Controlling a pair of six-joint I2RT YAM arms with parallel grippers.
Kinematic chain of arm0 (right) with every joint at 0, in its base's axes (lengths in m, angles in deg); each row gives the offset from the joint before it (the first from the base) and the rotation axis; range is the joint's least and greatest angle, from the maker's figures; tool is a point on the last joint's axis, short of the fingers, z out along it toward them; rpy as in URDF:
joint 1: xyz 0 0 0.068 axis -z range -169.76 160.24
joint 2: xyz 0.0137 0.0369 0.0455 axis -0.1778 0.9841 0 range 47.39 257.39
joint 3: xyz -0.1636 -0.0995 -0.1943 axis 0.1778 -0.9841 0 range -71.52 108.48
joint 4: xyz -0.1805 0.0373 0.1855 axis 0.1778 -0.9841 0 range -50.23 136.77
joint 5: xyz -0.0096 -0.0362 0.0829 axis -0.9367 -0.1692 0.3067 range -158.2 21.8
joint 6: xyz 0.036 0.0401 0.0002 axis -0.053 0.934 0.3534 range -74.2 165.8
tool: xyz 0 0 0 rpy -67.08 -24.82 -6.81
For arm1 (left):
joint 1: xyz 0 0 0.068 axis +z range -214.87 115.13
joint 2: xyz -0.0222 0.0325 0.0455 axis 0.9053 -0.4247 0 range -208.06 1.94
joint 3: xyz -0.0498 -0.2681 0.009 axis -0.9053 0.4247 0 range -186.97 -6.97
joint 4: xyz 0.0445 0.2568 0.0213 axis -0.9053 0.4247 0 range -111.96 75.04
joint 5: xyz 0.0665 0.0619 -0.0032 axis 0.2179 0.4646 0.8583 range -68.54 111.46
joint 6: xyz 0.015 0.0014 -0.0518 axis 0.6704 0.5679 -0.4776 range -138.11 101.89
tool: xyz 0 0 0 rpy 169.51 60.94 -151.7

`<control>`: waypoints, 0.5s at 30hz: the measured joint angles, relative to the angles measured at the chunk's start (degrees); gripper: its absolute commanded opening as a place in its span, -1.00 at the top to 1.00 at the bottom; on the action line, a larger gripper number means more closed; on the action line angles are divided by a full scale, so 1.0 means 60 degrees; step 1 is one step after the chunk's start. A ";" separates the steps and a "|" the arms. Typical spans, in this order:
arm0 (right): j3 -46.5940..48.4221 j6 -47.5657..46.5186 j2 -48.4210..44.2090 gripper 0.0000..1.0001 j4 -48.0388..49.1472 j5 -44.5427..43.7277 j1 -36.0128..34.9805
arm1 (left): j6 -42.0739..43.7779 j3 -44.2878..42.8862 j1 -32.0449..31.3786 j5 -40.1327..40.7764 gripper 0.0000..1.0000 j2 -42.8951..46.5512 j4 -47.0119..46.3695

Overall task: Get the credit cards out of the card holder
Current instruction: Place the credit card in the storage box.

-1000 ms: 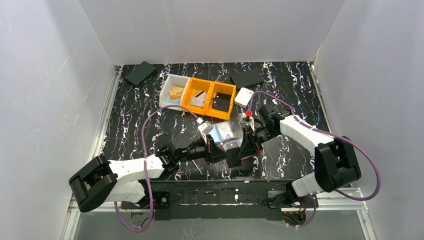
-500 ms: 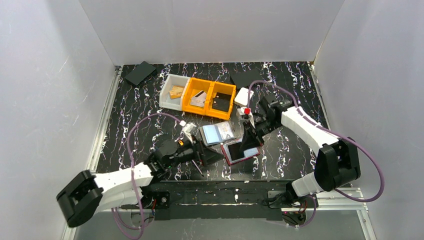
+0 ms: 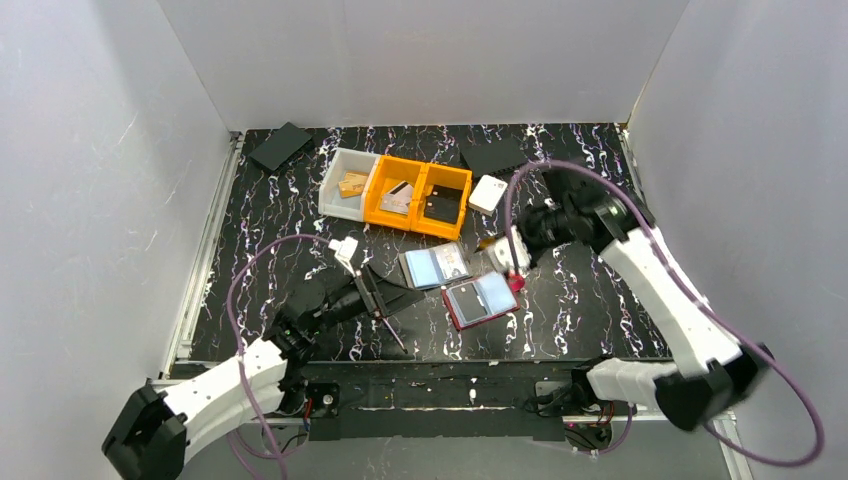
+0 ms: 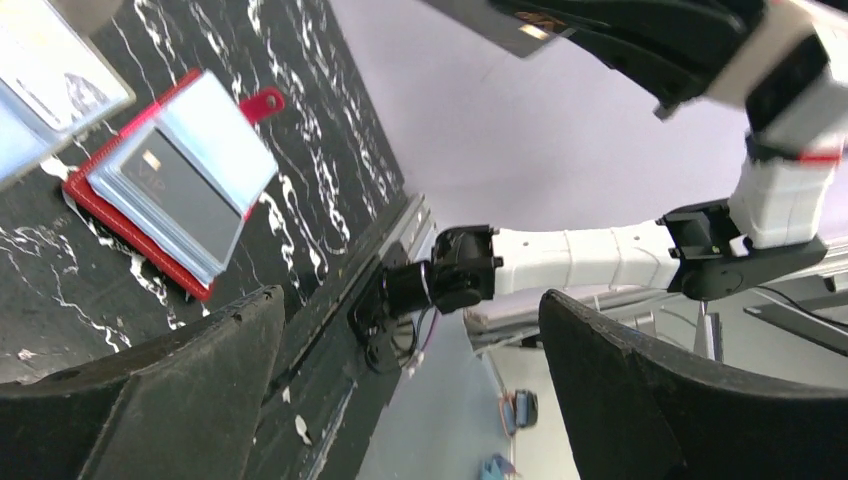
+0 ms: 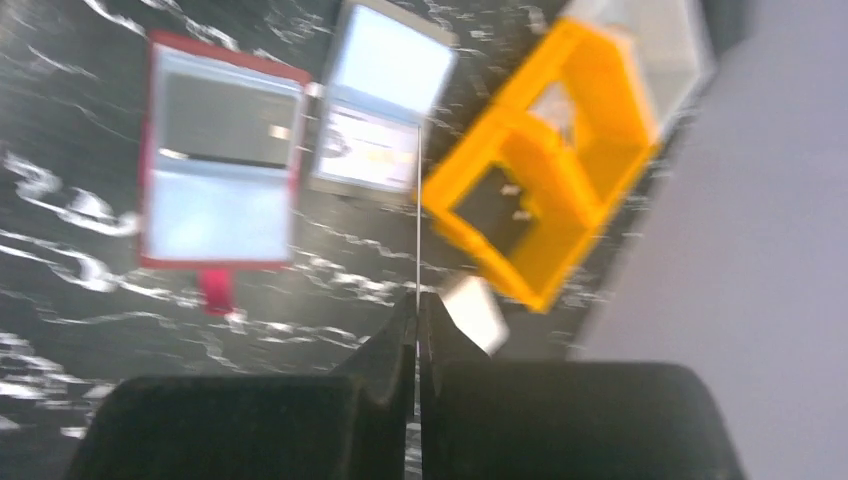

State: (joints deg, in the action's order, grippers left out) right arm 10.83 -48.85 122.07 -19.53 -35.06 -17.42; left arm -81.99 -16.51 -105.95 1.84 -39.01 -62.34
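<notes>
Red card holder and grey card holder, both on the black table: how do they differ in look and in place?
Cover: the red card holder has a red cover with a strap tab. The grey card holder has a pale grey cover, with no tab visible.
Place: the red one lies nearer the arms' bases, the grey one nearer the orange bin.
Contents: the red one shows a dark card, the grey one a lighter printed card.
Both lie open on the black marbled table.

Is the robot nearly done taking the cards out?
Partly. Done: a grey card lies in the orange bin. In hand: the right gripper is shut on a thin card; the left gripper is open and empty. Left: a dark card sits in the red card holder.
</notes>
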 measured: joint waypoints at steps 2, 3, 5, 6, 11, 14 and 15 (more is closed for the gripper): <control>-0.0947 -0.0863 -0.1100 0.97 0.0925 -0.0157 -0.0164 | 0.0084 -0.0382 0.0102 -0.0521 -0.97 -0.0692 0.0138; -0.1559 -0.1384 -0.1741 0.97 0.1432 -0.0178 -0.0248 | 0.0175 -0.0648 0.0178 -0.0867 -0.97 -0.1115 0.0200; -0.2787 -0.2379 -0.2929 0.97 0.2284 -0.0117 -0.0401 | 0.0426 -0.1253 0.0390 -0.1563 -0.97 -0.1909 0.0259; -0.3177 -0.2667 -0.3268 0.97 0.2561 -0.0040 -0.0437 | 0.0572 -0.1486 0.0499 -0.1825 -0.97 -0.2182 0.0266; -0.4670 -0.3636 -0.4218 0.97 0.3727 0.0565 -0.0466 | 0.1322 -0.2492 0.1333 -0.3344 -0.97 -0.3348 -0.0055; -0.5512 -0.3869 -0.4426 0.97 0.4299 0.1038 -0.0474 | 0.1107 -0.2743 0.1730 -0.4251 -0.97 -0.4280 -0.1053; -0.5781 -0.3927 -0.4510 0.97 0.4433 0.1239 -0.0474 | 0.0962 -0.2798 0.1807 -0.4473 -0.97 -0.4615 -0.1399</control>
State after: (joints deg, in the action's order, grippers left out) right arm -23.86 -72.41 95.01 7.07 -27.63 -20.26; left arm -76.22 -33.29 -95.11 -25.00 -66.70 -70.74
